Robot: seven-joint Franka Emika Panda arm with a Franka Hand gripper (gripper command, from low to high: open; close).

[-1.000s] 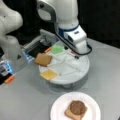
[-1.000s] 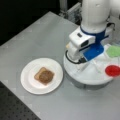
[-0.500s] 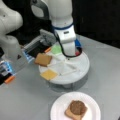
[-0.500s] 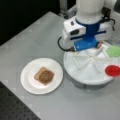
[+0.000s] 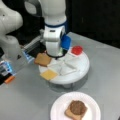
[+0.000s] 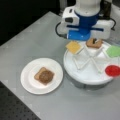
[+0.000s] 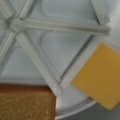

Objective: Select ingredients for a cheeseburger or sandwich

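I've swung across the tray since a sec ago, from the front view's right side of it toward its left, and now my gripper (image 5: 55, 55) hangs low over the divided round tray (image 5: 80, 71), right by the toast slice (image 5: 43, 59) compartment. In a front view my gripper (image 6: 93, 41) sits just above that same toast slice (image 6: 93, 43), close enough that I can't tell if it touches. Can't tell how far my fingers are spread, but I haven't got hold of anything; wrist view shows none of them, only tray dividers, the toast's corner (image 7: 26, 103) at bottom left and the cheese square (image 7: 100, 77) at right.

Cheese square (image 5: 49, 74) lies in the next compartment, hanging a bit over the rim; in a front view it (image 6: 73, 46) is just beside the toast. Red disc (image 5: 76, 50) and green piece (image 6: 113, 51) sit in other compartments, well apart from the cheese.

On the white plate (image 5: 58, 107), near the tray: one toast slice w/ the dark brown patty (image 5: 77, 107) on top. Same stack shows in a front view, patty (image 6: 45, 76) on plate (image 6: 28, 80)
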